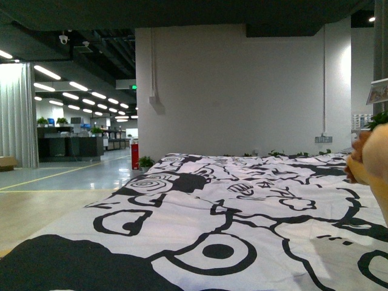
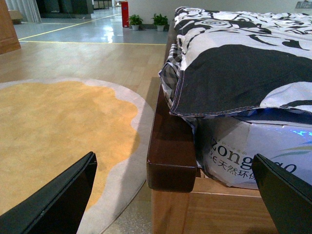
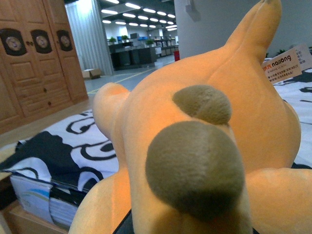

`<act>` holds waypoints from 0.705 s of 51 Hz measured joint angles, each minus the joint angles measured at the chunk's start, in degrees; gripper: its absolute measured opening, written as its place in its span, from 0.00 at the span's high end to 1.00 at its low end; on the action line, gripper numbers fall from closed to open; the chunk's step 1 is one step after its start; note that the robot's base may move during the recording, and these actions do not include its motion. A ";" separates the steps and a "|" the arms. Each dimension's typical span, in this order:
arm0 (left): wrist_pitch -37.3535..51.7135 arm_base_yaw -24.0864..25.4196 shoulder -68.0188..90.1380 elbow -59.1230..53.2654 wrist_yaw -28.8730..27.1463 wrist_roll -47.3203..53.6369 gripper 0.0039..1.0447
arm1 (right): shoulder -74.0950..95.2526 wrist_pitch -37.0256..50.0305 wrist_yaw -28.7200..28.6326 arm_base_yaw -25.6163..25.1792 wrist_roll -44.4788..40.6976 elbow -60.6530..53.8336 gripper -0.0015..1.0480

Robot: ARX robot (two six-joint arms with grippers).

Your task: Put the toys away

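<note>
The orange plush toy [image 3: 204, 146] shows at the right edge of the front view, over the bed [image 1: 230, 206]. It fills the right wrist view with its pointed tuft away from the camera, so the right arm is much nearer. The right tool is hidden by the plush and I cannot tell if it is clamped; the left tool [image 2: 174, 158], fingers wide apart and empty, hangs low beside the wooden bed frame [image 2: 168, 122], well apart from the toy.

Dim greenish cast, bright ceiling lights [image 1: 47, 73]
</note>
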 joint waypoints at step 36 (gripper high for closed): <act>0.00 0.00 0.00 0.00 0.00 0.00 0.06 | -7.78 1.84 15.98 16.50 -9.77 -11.02 0.91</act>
